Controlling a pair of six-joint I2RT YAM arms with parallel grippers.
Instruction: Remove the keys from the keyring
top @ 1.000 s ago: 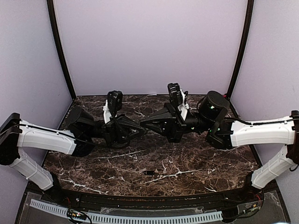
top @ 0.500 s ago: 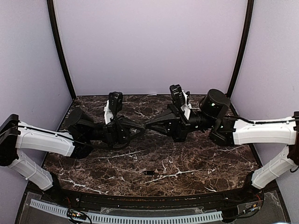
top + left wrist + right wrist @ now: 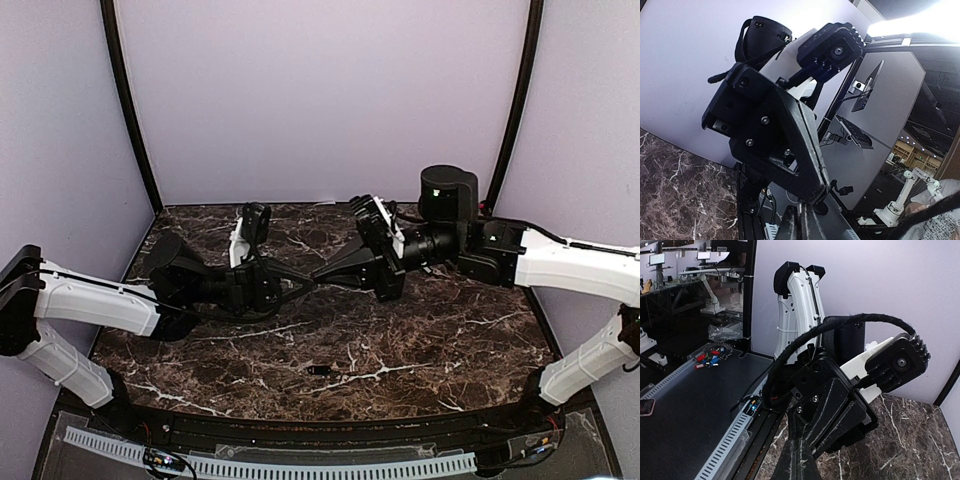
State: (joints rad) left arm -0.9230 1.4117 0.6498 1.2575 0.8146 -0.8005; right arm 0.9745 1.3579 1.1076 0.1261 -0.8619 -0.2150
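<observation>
Both grippers meet tip to tip above the middle of the marble table. My left gripper is shut, its fingers pressed together right under the right gripper's tip. My right gripper is shut too, fingers closed. In the left wrist view a thin curved loop, the keyring, sticks out at the right gripper's tip with a small dark key on it. Another key, tiny and dark, lies loose on the table in front.
Purple walls close the back and sides. A black ledge with a white slotted rail runs along the near edge. Both forearms stretch across the table's middle well above its top.
The right arm has swung its wrist up and back, and its gripper now slopes down to the meeting point. The left gripper shifted slightly right and lower. The loose key has not moved.
</observation>
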